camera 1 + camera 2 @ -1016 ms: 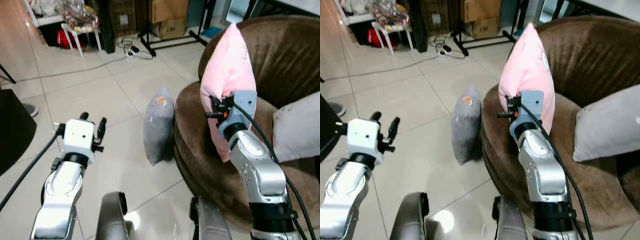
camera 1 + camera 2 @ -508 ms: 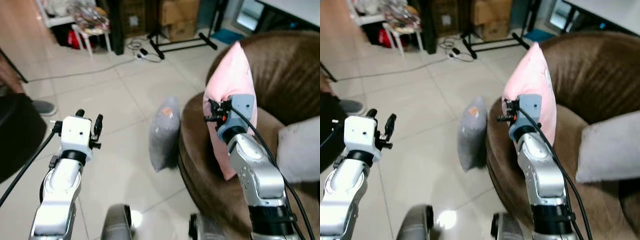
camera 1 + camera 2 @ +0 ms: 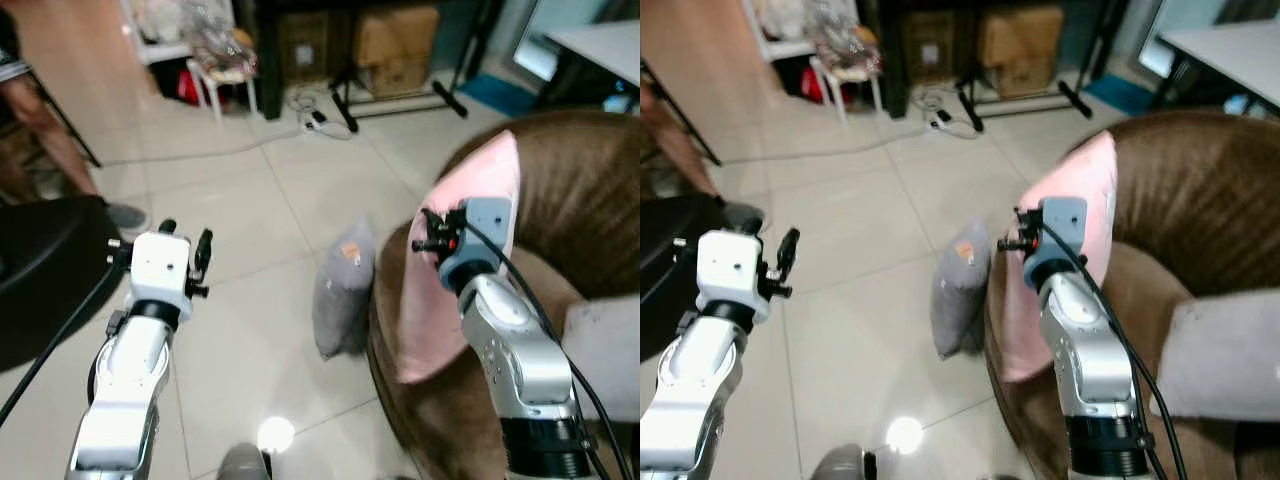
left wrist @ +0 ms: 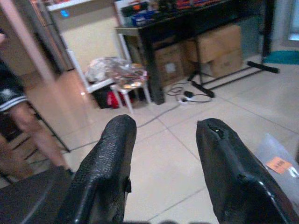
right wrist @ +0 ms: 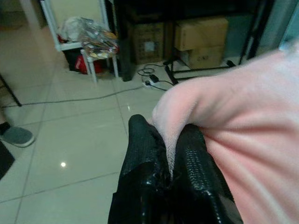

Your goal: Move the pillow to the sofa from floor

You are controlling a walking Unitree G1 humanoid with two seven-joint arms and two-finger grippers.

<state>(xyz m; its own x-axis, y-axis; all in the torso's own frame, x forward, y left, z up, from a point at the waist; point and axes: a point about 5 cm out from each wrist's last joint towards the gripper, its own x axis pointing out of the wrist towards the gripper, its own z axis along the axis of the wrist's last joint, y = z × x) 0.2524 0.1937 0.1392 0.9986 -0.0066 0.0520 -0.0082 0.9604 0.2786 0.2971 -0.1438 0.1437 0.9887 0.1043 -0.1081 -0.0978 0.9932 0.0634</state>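
Your right gripper [image 5: 170, 172] pinches a fold at the edge of the pink pillow [image 3: 455, 265], which hangs tilted over the front rim of the brown sofa [image 3: 590, 210], its lower corner near the seat edge. The hold is thin, only a ridge of fabric between the black fingers [image 5: 142, 154], so the pillow may slip free under its own weight, and if you let go now it looks likely to tip off the rim toward the floor [image 3: 240, 330] beside the grey pillow [image 3: 343, 295] leaning against the sofa's base. Your right arm reaches forward and up, forearm raised, wrist at the pillow's upper edge. Your left gripper [image 4: 166, 154] hovers spread and empty over the tiles, arm bent, well apart from the sofa. A white cushion [image 3: 1225, 360] lies on the seat.
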